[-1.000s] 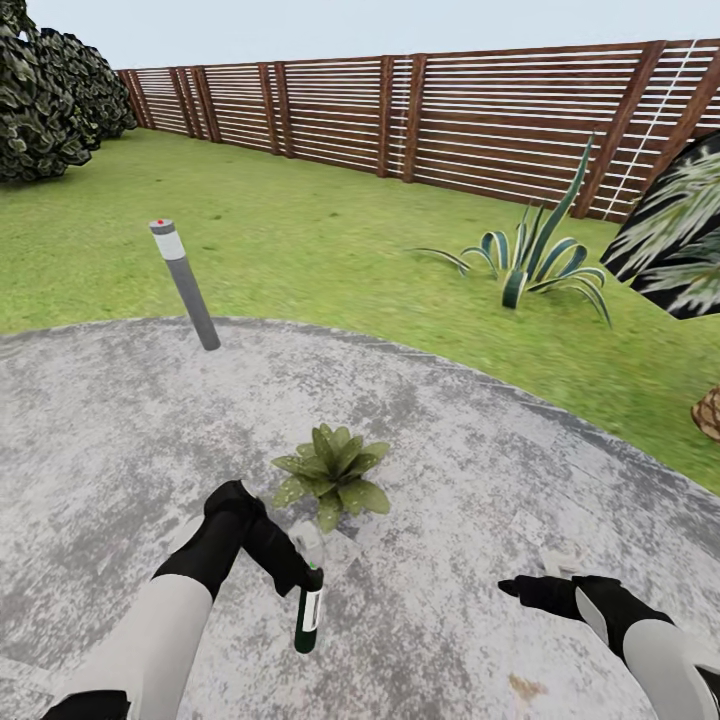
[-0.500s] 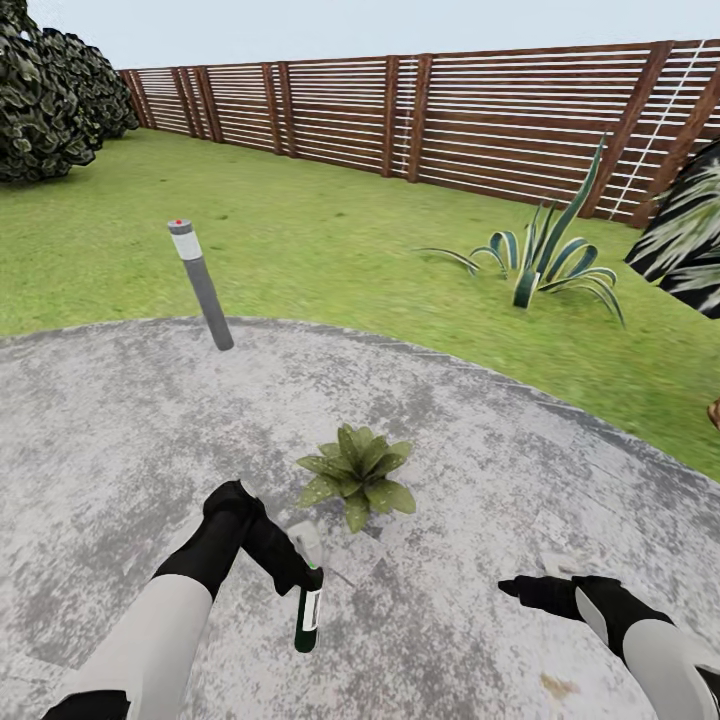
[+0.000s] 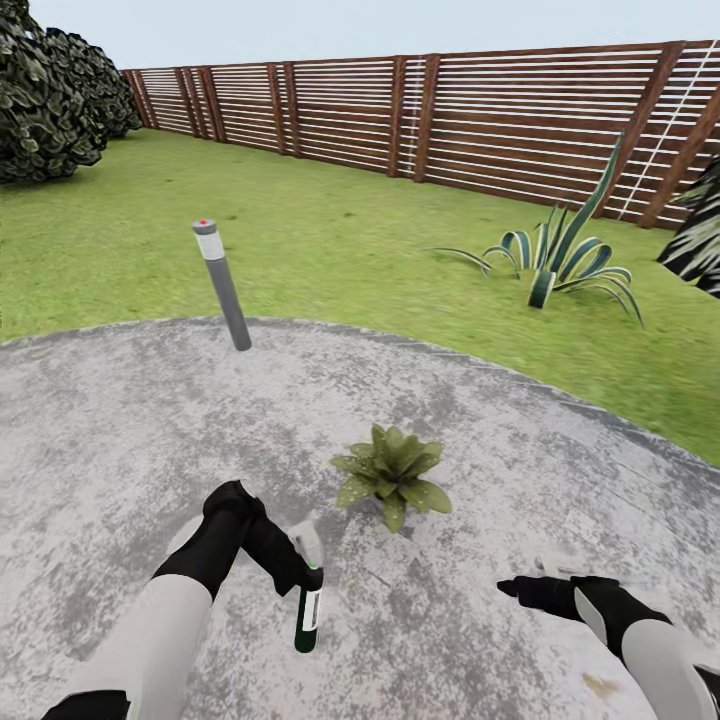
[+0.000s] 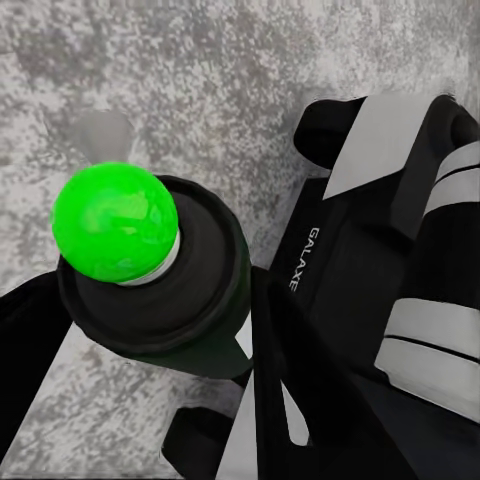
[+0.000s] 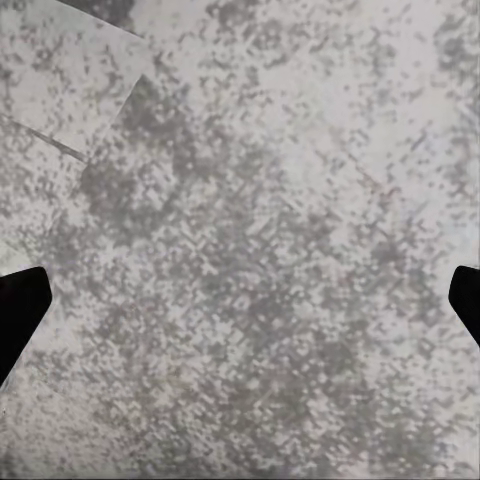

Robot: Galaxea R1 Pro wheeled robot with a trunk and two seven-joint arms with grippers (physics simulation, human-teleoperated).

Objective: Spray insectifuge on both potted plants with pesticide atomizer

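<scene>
Holding the pesticide atomizer (image 3: 308, 612) clamped in your left fingers (image 3: 300, 560), pickup done; you are facing one potted plant (image 3: 392, 483) just ahead on the paved patch (image 3: 120, 420). Spraying seems pending. Right fingers (image 5: 20, 310) are sitting apart.

The head camera looked forward and down across the paved patch (image 3: 480, 600); both wrist cameras faced it closely.

One word reads here: "GALAXE", white capitals running along the black casing of the robot's base (image 4: 345, 290) in the left wrist view, its end cut off at the casing's edge. The bottle (image 3: 309, 611) carries a white label, but from the head view its print is too small to read
</scene>
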